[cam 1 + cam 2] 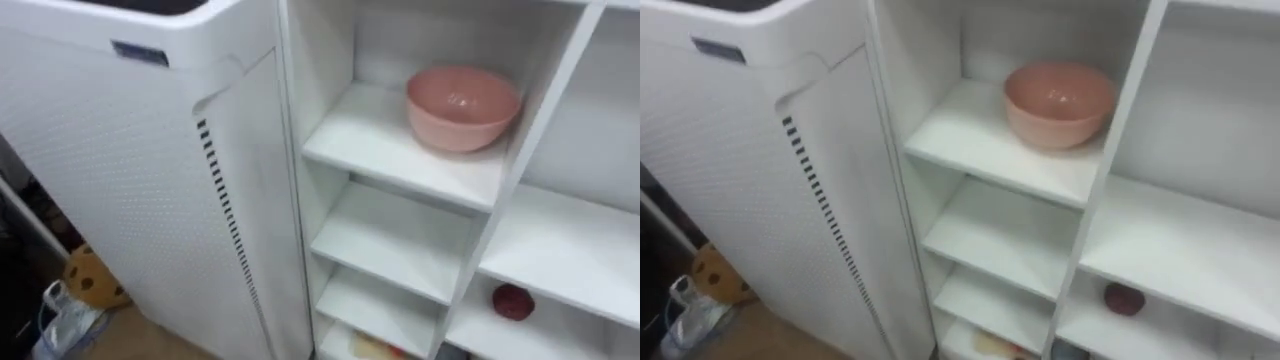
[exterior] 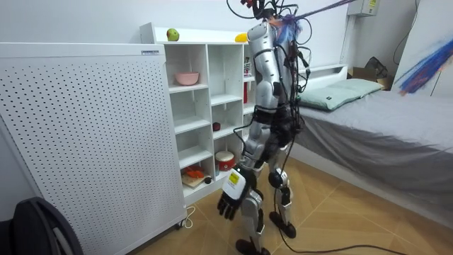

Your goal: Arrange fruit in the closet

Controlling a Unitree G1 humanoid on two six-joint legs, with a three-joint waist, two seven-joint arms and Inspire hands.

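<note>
We see a dark red fruit (image 1: 512,301) lying alone on a lower shelf in the right-hand column of the white shelf unit (image 1: 515,165), close to the upright that divides the columns. In the room view a green apple (image 2: 172,34) sits on the unit's top board near its left end. A yellow fruit (image 2: 241,37) lies on the same board further to the room view's right, just beside the robot's shoulder; we cannot tell what kind it is.

A pink bowl (image 1: 463,105) stands upright and empty on the upper shelf of the left-hand column, one column over from the red fruit and higher up. The two shelves under the bowl are bare. On the lowest shelf there is something yellow (image 1: 368,347) that we cannot make out. In the room view a round red and white container (image 2: 225,160) stands low in the unit.

The left robot hand (image 2: 230,202) hangs low at knee height in front of the shelf unit, its fingers loose and pointing down, with nothing in it.

The robot stands on the wooden floor facing the shelves, bent a little at the knees. A tall perforated white panel (image 2: 85,134) stands against the unit on the robot's left. Behind the robot, a grey bed (image 2: 382,134) carries a pale green pillow (image 2: 343,92).
</note>
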